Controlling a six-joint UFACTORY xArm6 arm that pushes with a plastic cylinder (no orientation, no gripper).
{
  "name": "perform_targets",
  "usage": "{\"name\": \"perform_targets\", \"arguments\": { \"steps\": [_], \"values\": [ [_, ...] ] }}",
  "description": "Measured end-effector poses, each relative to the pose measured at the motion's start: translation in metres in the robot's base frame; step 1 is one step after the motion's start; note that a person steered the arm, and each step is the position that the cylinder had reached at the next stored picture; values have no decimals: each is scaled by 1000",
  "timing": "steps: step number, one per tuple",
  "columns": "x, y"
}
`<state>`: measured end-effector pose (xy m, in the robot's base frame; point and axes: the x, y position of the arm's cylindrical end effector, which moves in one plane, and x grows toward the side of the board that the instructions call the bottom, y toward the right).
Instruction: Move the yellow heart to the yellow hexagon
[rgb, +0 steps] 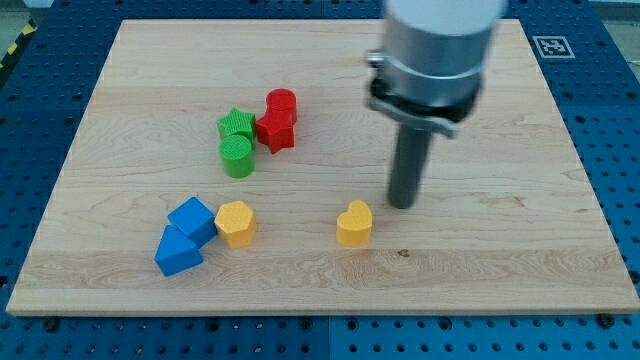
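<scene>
My tip, a bare rod with no jaws to open or close, stands just right of and slightly beyond the yellow heart, which lies well right of the yellow hexagon on the wooden board.

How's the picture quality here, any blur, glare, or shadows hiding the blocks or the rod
Camera view: even, soft lighting, no glare on the wooden board. The arm's grey housing at the view's top is blurred, and my tip is blurred too, just up and right of the yellow heart. Each block, like the yellow hexagon, casts only a faint, short shadow; nothing is hidden.
</scene>
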<state>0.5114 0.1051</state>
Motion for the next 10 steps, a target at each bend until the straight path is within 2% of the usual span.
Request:
{"name": "perform_targets", "arguments": {
  "steps": [2,4,6,10],
  "values": [
    [45,15],
    [46,-13],
    [21,-26],
    [42,-32]
  ]
}}
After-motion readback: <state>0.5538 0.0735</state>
